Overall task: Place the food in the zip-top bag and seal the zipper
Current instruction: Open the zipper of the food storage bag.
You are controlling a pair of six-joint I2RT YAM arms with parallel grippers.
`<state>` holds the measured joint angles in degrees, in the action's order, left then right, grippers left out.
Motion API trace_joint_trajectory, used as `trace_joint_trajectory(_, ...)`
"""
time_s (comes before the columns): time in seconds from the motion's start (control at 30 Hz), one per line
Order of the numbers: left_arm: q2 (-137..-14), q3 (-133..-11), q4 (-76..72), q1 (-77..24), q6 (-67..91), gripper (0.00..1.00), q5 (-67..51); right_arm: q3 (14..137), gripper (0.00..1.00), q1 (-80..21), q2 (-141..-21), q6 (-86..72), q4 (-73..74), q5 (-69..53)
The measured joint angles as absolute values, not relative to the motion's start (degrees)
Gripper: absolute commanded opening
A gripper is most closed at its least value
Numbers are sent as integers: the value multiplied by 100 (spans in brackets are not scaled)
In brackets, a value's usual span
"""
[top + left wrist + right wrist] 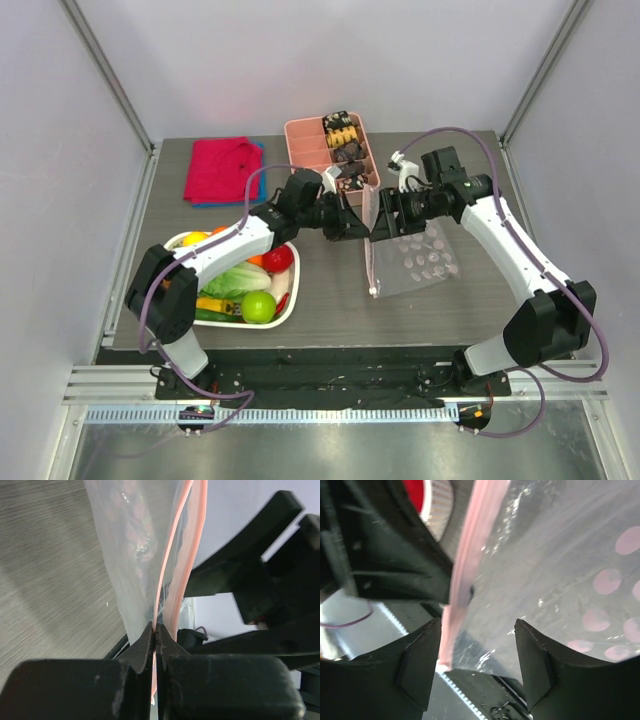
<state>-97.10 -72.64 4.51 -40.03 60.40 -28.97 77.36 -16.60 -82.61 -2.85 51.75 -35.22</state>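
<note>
While left fingers [141, 652] pinch zipper [171, 560], right fingers [420, 665] gape around bag [560, 555].

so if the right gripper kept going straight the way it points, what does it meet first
Probably the pale-pink zipper strip of the clear dotted plastic bag, sitting between the right gripper's open jaws; the left gripper looks close behind, though depth is unclear.

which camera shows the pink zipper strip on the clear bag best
The right wrist view: the pale-pink zipper strip runs broad and face-on. The left wrist view shows it edge-on as thin pink lines, pinched by the left fingers. The top external view shows only a faint line on the clear dotted plastic bag.
</note>
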Motion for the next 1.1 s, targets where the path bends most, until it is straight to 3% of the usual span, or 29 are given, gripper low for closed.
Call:
trace_joint_trajectory(0.23,-9710,-7238,211,-3999,6283,0,-3009,7749,46,-2021,-8514,-158,5129,-2888)
trace_joint_trajectory(0.5,-9684,-7059,185,-3903,6206,0,-3006,7749,2,-2053,-8525,-169,5072,-2493)
trace_joint_trajectory(0.73,-9520,-7048,1476,-3577,5039,0,-2397,7754,1,-1723,-8350,-89,5194,-2259)
trace_joint_trajectory(0.97,-9496,-7485,2547,-3489,3822,1,-1483,7898,2,-873,-8165,198,5693,-2827)
trace_joint_trajectory(1.03,-9496,-7572,2672,-3540,3603,4,-1341,7898,1,-851,-8125,287,5843,-2989)
trace_joint_trajectory(1.1,-9496,-7590,2744,-3540,3457,18,-1321,7898,1,-849,-8079,340,5961,-3192)
